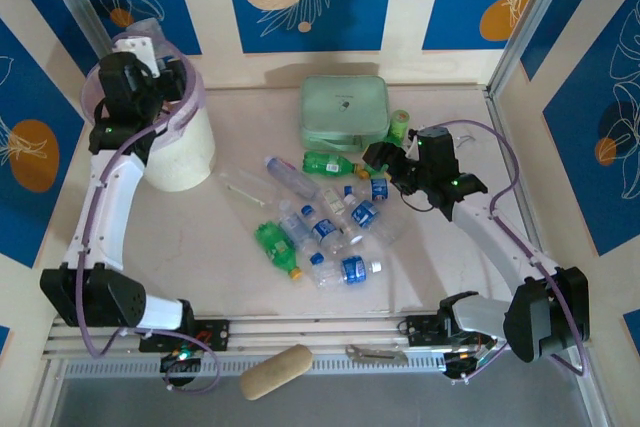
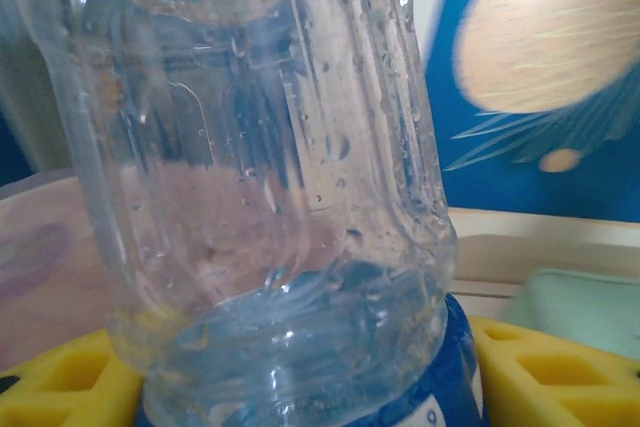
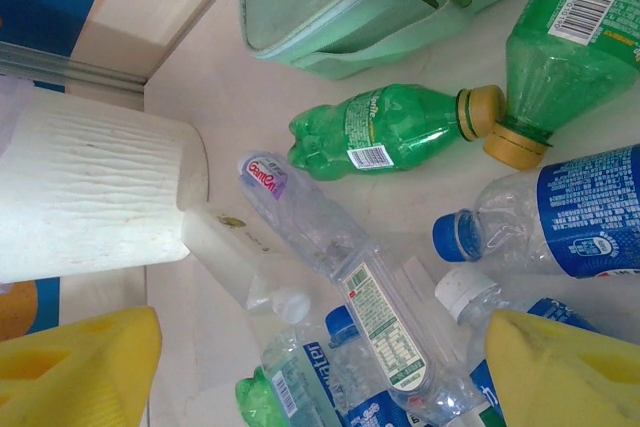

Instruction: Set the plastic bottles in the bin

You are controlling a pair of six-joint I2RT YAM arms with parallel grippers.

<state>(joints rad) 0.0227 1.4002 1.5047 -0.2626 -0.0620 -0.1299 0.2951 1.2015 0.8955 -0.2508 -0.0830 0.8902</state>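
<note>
Left wrist: clear bottle (image 2: pixel 270 167) within yellow-fingered left pincer (image 2: pixel 300 397).

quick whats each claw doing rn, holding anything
left claw: closed on a clear bottle, over the bin
right claw: open, holding nothing

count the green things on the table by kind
green bottles: 3
mint-green zip case: 1
total: 4
</note>
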